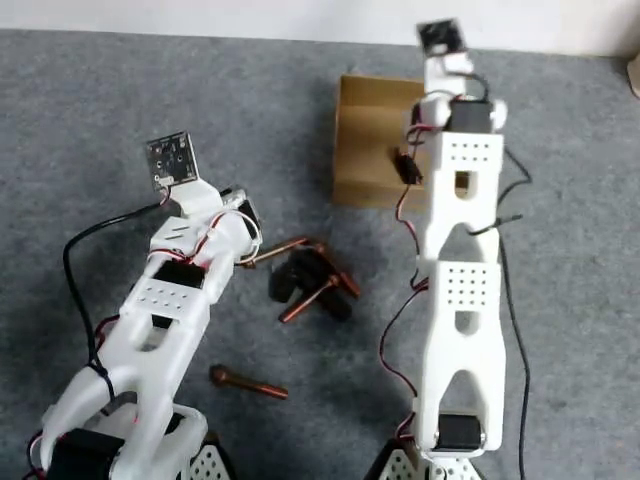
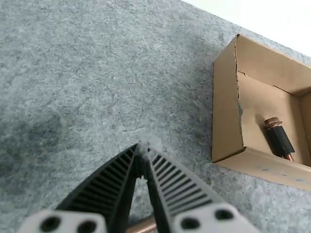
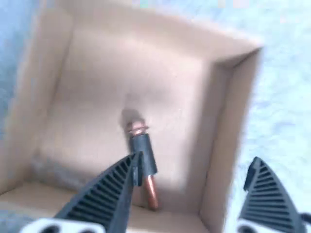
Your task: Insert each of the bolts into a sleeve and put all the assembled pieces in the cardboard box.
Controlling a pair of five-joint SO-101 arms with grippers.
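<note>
The left pincer is closed, its ribbed fingers meeting at the tips. Nothing is held between them; a copper bolt lies on the counter below, and in the high view its shaft sticks out sideways from under the pincer towards the heap of parts.

The right pincer is spread wide and holds nothing. It hangs directly over the cardboard box, with one finger above the box floor and the other out past the box wall. Below it, on the floor of the box and close to the finger over the floor, lies an assembled piece, a black sleeve with a copper bolt through it.

Just beyond the end of the bolt under the left pincer lies a cluster of black sleeves with loose bolts lying among and against them, between the two arms. A lone bolt lies well behind the left pincer, close to that arm's base. The box stands ahead of the left pincer and off to one side.

The counter is covered in grey, carpet-like material. A pale wall runs along its far edge.
</note>
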